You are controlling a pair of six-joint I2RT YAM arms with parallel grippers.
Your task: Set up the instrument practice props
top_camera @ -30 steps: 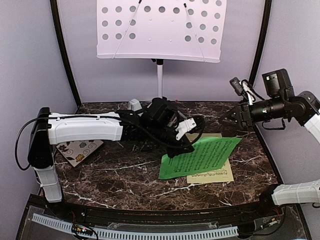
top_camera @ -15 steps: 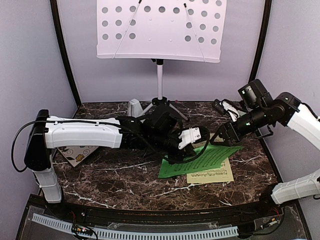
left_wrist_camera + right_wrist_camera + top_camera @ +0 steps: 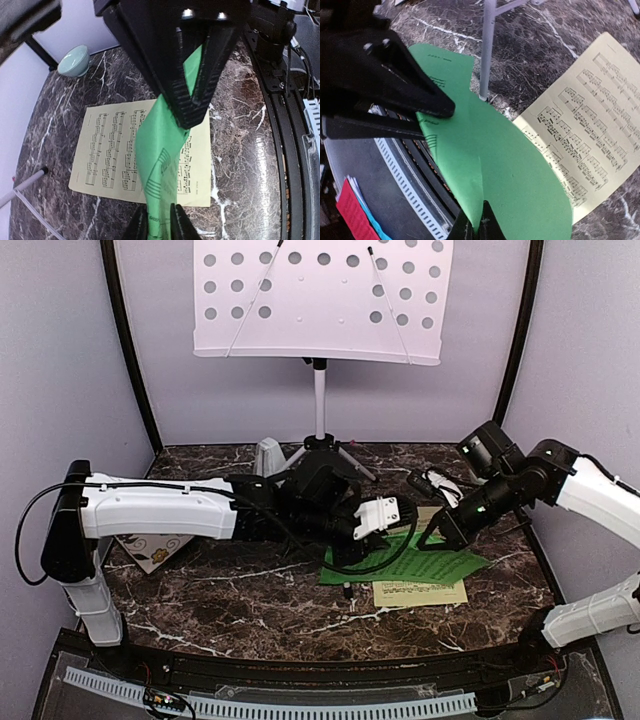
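Overhead, the left gripper and right gripper are both pinching the same edge of the green music sheet, arching it over the pale-yellow sheet; bare marble table is lying open nearward. Left wrist: fingers are clamping the green edge. Right wrist: likewise, beside a stand leg.

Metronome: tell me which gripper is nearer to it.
Left. The left gripper pinches the green sheet at the metronome's near right; the right gripper pinches it farther right.
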